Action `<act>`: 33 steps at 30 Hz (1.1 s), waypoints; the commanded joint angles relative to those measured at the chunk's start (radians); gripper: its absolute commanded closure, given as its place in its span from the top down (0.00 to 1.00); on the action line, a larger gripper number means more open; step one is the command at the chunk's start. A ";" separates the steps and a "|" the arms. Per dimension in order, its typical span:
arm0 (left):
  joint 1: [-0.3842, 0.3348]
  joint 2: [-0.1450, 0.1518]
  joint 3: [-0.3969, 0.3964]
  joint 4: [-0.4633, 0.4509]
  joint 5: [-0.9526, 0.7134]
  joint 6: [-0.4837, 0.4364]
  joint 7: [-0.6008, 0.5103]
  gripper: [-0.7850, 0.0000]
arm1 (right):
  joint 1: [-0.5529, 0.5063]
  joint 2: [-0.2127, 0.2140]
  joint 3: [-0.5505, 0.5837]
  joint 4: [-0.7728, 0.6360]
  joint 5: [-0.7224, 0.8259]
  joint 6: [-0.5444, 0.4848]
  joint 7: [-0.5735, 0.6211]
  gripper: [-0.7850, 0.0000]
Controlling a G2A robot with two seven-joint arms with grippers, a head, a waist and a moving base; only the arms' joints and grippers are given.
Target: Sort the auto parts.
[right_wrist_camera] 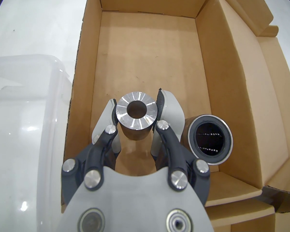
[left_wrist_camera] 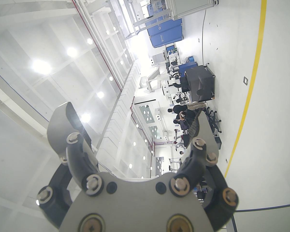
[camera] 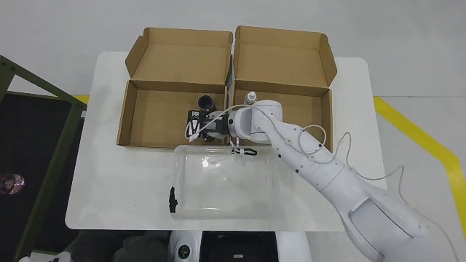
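Note:
My right gripper (right_wrist_camera: 137, 102) is shut on a short shiny metal sleeve (right_wrist_camera: 137, 112) with a round bore, held upright inside the left cardboard box (right_wrist_camera: 147, 49). Whether the sleeve touches the box floor I cannot tell. Also in view, against the box wall, lies a linear bearing (right_wrist_camera: 209, 141) with a black end ring and rows of small balls inside. From above, the right gripper (camera: 195, 126) is at the box's (camera: 145, 116) near right corner, with the bearing (camera: 205, 102) just behind it. My left gripper (left_wrist_camera: 131, 112) points out across the room, open and holding nothing.
A second open cardboard box (camera: 291, 113) stands to the right of the first. A clear plastic bin (camera: 182, 182) sits in front of both boxes, with a small black piece (camera: 173, 200) at its front left edge. The white table (camera: 102, 175) has free room at the left.

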 commanded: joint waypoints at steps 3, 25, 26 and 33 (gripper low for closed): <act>0.000 0.000 0.000 0.000 0.000 0.000 0.000 1.00 | 0.010 -0.011 -0.008 0.021 0.001 -0.005 0.012 0.05; 0.000 0.000 0.000 0.000 0.000 0.000 0.000 1.00 | 0.036 -0.055 -0.026 0.104 -0.020 -0.013 0.034 0.34; 0.000 0.000 0.000 0.000 0.000 0.000 0.000 1.00 | 0.037 -0.055 -0.023 0.102 -0.020 -0.014 0.032 0.35; 0.000 0.000 0.000 0.000 0.000 0.000 0.000 1.00 | 0.029 -0.049 0.012 0.069 -0.011 -0.027 0.005 0.36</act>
